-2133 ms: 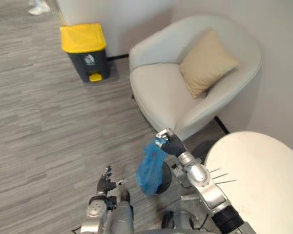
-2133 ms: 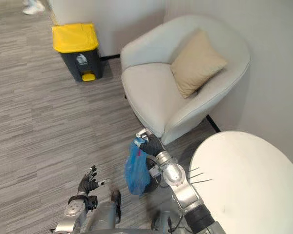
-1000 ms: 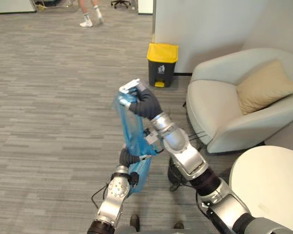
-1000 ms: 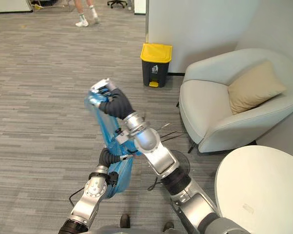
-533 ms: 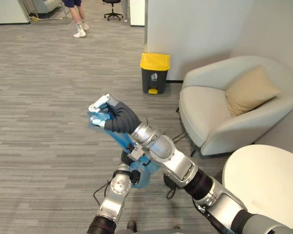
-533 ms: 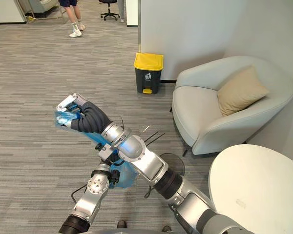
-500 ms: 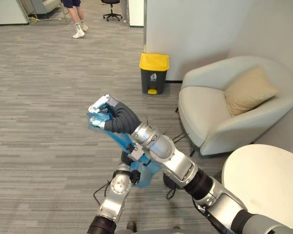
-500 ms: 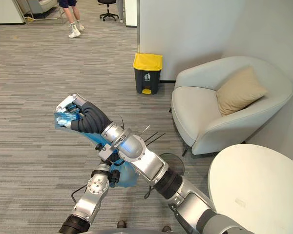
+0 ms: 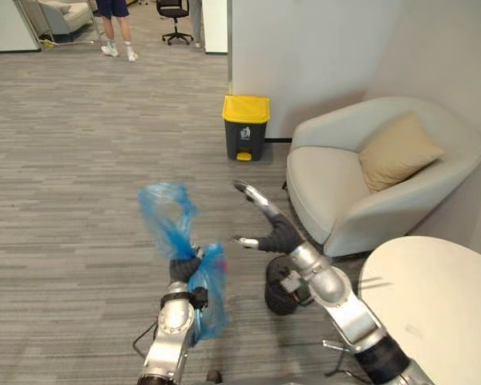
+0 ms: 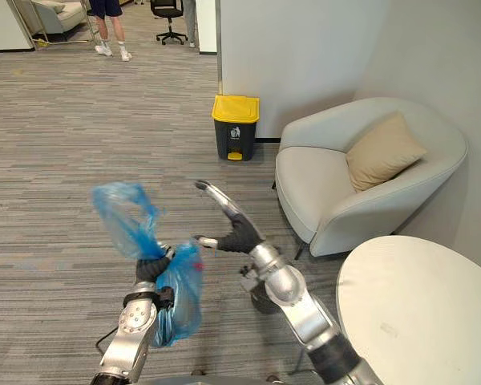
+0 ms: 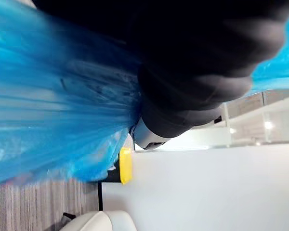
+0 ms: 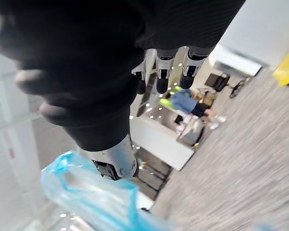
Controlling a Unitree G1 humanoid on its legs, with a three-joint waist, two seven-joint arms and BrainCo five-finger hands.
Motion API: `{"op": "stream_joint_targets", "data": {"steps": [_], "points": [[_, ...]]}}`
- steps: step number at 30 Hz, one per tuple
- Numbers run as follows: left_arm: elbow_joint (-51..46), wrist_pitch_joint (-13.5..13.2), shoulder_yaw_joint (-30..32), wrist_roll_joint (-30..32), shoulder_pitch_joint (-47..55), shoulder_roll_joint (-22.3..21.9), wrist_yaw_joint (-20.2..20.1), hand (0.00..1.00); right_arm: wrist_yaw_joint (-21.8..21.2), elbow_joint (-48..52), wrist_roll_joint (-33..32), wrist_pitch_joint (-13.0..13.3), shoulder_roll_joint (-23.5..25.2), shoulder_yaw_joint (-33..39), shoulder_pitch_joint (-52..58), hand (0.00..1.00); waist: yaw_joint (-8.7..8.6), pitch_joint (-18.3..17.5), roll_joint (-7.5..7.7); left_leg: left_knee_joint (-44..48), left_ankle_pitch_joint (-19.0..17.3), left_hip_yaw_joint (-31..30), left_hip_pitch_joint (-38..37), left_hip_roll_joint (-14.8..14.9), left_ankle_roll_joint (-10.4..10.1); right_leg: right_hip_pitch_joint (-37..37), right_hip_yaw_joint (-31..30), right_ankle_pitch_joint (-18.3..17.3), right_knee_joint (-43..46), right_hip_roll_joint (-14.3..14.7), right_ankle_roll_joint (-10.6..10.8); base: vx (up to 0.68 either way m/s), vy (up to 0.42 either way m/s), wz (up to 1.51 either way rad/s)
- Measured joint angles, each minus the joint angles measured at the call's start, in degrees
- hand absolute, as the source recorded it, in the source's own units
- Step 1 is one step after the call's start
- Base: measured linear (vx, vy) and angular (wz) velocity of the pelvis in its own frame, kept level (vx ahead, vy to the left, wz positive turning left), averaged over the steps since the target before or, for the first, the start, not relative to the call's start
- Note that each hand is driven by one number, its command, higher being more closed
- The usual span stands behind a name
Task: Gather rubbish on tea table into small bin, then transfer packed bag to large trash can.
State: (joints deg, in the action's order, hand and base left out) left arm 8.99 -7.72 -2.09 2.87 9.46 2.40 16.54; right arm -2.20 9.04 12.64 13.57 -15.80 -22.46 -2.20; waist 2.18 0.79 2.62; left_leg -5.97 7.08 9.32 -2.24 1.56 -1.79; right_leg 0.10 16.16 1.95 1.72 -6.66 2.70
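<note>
One blue bag (image 9: 167,218) hangs off the floor, its neck clenched in the left hand (image 9: 184,269). The right hand (image 9: 279,237), fingers spread and empty, is near it. One yellow-lidded bin (image 9: 246,128) stands well apart.

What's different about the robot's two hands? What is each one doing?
The left hand is curled tight round the blue bag, while the right hand is open with its fingers spread and holds nothing. The left hand sits low and close to the robot; the right hand reaches farther out, nearer the armchair. Both wear dark ribbed covers.
</note>
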Motion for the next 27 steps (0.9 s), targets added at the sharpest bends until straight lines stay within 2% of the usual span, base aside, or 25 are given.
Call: {"op": "stream_joint_targets", "data": {"steps": [2,7,11,14,16,17,19,21,22,23,24,25,26,27], "points": [[0.0,-0.1,2.1,-0.1,1.4,0.2,0.0,1.00,0.0,0.8,1.5,0.1,-1.8,2.2,3.8,0.00,-0.03,0.2,-0.33,0.0,0.0,-0.4,0.4,0.3,0.0,0.0,0.0,-0.1,-0.5,0.1,0.1,-0.01,-0.009,0.13],[1.1,-0.5,6.8,-0.6,4.1,1.3,-0.2,1.00,-0.6,0.5,0.1,2.1,-3.4,6.2,9.1,0.00,-0.01,0.4,-1.24,0.0,-0.1,-1.6,1.9,0.3,-0.2,-0.3,-0.5,0.1,-1.9,0.5,0.1,0.00,0.001,0.14],[6.5,-1.4,7.8,-0.6,5.1,3.2,-1.2,1.00,-2.8,-9.1,-2.1,2.9,-3.3,6.3,11.3,0.00,0.16,0.8,-1.62,0.1,0.0,-3.2,3.5,0.2,-0.4,-0.5,0.6,0.3,-1.9,0.3,0.0,0.02,-0.002,0.24],[10.1,-1.6,7.9,-0.6,5.2,3.2,-3.4,1.00,-3.9,-22.9,-3.0,1.2,-1.8,10.0,12.8,0.00,-0.20,2.8,-2.23,0.3,0.3,-6.0,6.9,-0.6,-0.3,-1.6,5.8,-0.2,-1.7,-0.4,0.4,0.02,0.011,0.73],[10.4,-1.6,7.9,-0.7,5.3,3.2,-4.3,1.00,-3.3,-29.9,-2.8,0.3,0.0,14.2,12.9,0.00,-1.68,3.7,-2.70,1.1,-0.2,-0.2,9.5,0.4,0.3,-2.3,10.5,-0.7,-1.4,-1.5,1.0,0.03,0.048,1.15],[11.2,-1.7,8.0,-0.7,5.2,3.2,-5.0,1.00,-2.4,-33.3,-2.5,-0.6,1.1,16.3,12.7,0.00,-1.44,4.4,-2.97,2.6,-0.1,3.0,10.7,1.5,0.3,-2.4,11.9,-1.0,-0.6,-1.9,1.4,0.09,0.045,0.74],[12.4,-1.7,9.2,-0.7,6.6,3.0,-5.6,1.00,-1.2,-38.1,-2.3,-1.8,3.4,18.7,12.0,0.00,-0.69,4.9,-2.79,4.9,-0.2,3.9,11.4,1.6,0.3,-2.2,12.3,-2.3,0.9,-2.6,2.2,0.11,0.036,0.31],[13.6,-1.7,10.2,-0.8,8.4,2.9,-6.6,1.00,-0.1,-39.9,-2.4,-2.5,5.7,20.7,11.5,0.00,-0.50,5.1,-2.60,6.9,-2.0,4.1,11.5,1.0,0.9,-2.1,12.3,-3.8,2.7,-4.0,2.9,0.14,0.041,0.08],[14.0,-1.6,10.5,-1.1,9.3,2.6,-7.3,1.00,1.0,-41.0,-2.6,-2.9,6.9,22.3,11.2,0.00,-0.10,5.3,-2.45,9.6,-4.5,4.2,11.8,0.3,1.5,-2.3,12.3,-5.6,5.3,-5.7,3.8,0.22,0.103,0.07],[13.9,-1.6,10.5,-1.2,10.0,2.3,-8.1,1.00,1.6,-41.9,-3.0,-3.4,7.6,23.7,11.5,0.00,0.22,6.1,-1.47,13.1,-7.6,5.2,11.9,0.0,2.0,-2.3,12.3,-7.7,9.4,-8.0,4.5,0.22,0.113,0.14],[13.7,-1.6,10.5,-1.2,10.6,2.3,-8.8,1.00,2.2,-41.9,-3.0,-4.0,8.1,24.6,11.9,0.00,0.23,6.2,-1.55,15.8,-10.0,5.1,12.3,-0.4,2.1,-2.4,12.3,-9.6,13.5,-9.6,4.6,0.13,0.070,0.20],[13.5,-1.6,10.5,-1.2,10.8,2.3,-9.1,1.00,2.7,-41.8,-3.1,-4.4,8.3,25.1,12.0,0.00,0.12,6.6,-1.45,17.6,-11.4,4.9,12.2,-0.5,2.4,-2.7,12.1,-10.4,17.1,-10.6,4.1,0.13,0.076,0.34],[12.9,-1.4,10.5,-1.2,10.8,2.3,-9.5,1.00,3.5,-40.9,-3.4,-5.4,8.7,26.1,12.6,0.00,0.07,7.2,-1.09,21.0,-14.1,4.8,12.1,-0.2,2.8,-4.7,10.8,-10.4,25.4,-12.5,2.0,0.25,0.137,0.38],[10.9,-1.4,10.5,-1.2,11.1,2.6,-10.0,1.00,3.9,-39.4,-3.7,-5.7,8.7,26.3,14.1,0.00,-0.14,7.5,-1.43,23.7,-16.5,4.6,11.6,0.3,3.4,-7.9,6.4,-8.6,34.2,-13.4,-1.2,0.23,0.122,0.28]]}}
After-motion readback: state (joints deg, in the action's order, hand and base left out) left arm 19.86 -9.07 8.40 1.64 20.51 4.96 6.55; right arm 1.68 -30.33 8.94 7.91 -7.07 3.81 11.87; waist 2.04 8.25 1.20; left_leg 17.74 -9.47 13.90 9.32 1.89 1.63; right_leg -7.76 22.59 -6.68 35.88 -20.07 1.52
